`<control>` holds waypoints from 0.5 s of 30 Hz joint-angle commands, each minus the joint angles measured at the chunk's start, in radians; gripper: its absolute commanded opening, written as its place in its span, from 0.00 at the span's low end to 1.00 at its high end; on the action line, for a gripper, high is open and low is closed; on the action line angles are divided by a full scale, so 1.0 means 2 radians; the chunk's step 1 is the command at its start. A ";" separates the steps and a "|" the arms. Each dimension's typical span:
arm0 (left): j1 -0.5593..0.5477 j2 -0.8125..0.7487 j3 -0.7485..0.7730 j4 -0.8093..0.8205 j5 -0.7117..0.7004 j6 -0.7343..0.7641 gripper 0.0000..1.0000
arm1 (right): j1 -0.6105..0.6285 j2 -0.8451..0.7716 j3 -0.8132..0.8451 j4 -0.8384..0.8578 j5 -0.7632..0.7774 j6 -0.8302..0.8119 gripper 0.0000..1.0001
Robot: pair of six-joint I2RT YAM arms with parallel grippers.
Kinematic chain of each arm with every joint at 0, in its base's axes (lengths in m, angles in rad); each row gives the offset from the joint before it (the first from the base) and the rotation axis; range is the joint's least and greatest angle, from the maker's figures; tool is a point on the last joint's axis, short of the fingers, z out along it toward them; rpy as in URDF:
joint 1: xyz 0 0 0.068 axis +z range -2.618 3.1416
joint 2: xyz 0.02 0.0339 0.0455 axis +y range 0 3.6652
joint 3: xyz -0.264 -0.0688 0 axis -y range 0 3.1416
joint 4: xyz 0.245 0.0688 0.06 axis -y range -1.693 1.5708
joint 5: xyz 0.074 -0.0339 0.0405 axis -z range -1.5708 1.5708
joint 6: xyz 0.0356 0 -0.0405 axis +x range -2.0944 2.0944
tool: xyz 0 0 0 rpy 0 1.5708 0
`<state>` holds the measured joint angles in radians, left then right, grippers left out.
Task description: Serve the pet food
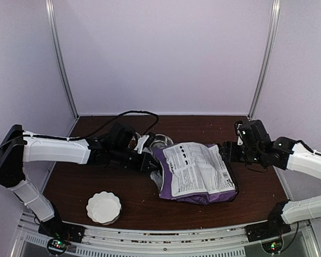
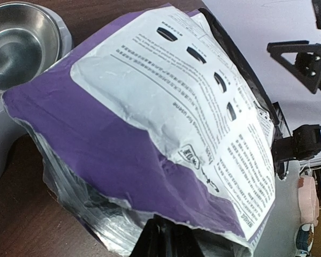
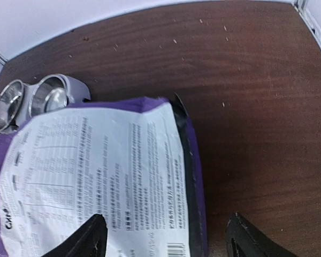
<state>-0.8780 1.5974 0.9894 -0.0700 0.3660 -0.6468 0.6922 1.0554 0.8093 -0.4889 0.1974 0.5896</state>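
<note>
- While my left gripper (image 1: 151,159) pinches the bag (image 1: 195,168) by its torn edge to steady it mid-tabletop, my right gripper (image 3: 166,219) has its fingers spread over the other end;
- steel bowls (image 3: 51,92) sit just beside the bag, probably for pouring.

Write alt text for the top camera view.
A purple-and-white bag lies on a wooden table, left gripper pinching its left edge, right gripper open at its right. A metal bowl sits behind; a white dish in front.

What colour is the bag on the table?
Purple bag with a white printed panel; left wrist view shows it best.
</note>
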 commanded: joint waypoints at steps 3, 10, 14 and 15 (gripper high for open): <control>-0.009 0.011 0.001 0.016 -0.015 -0.005 0.00 | -0.050 -0.010 -0.084 0.026 -0.086 0.024 0.71; -0.014 0.047 -0.015 0.070 -0.018 -0.015 0.00 | -0.052 0.027 -0.125 0.078 -0.144 0.044 0.49; -0.019 0.073 -0.019 0.124 -0.014 -0.021 0.00 | -0.052 0.042 -0.143 0.107 -0.164 0.056 0.30; -0.021 0.080 -0.019 0.139 -0.013 -0.022 0.00 | -0.052 0.044 -0.147 0.112 -0.169 0.058 0.27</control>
<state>-0.9035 1.7161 0.9646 0.0479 0.3405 -0.6746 0.5930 1.1179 0.5575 -0.3412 -0.0692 0.6701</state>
